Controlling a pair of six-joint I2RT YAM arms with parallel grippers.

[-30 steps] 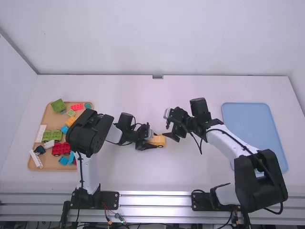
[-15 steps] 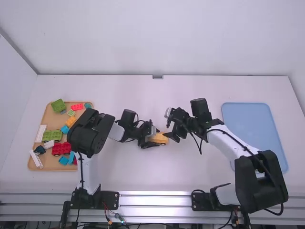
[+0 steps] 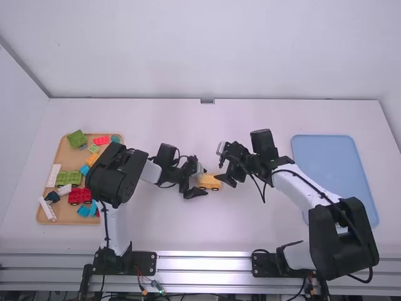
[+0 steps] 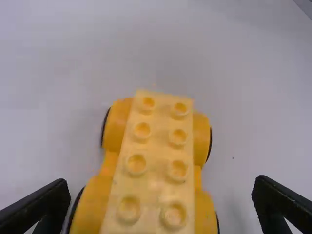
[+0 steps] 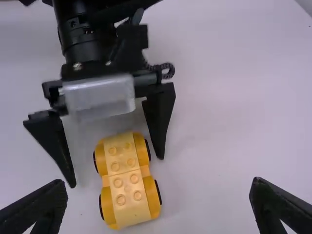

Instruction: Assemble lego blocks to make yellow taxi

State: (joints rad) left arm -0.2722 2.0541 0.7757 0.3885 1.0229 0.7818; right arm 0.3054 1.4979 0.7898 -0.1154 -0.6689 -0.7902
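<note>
The yellow car stands on the table between the arms, wheels at its sides. My left gripper is open around its left end, and my right gripper is open by its right end. In the left wrist view, the car's studded top runs lengthwise between the spread fingers of my left gripper. The right wrist view shows a seam across the pale yellow top of the car; my right gripper has nothing between its fingers.
A wooden tray at the left holds loose blocks, among them a green wheeled base and a red wheeled base. At the right lies a blue tray, partly behind the right arm.
The yellow car has shifted slightly right and away from the camera. My left gripper has opened and backed off a little from it. The right arm has stayed nearly still.
</note>
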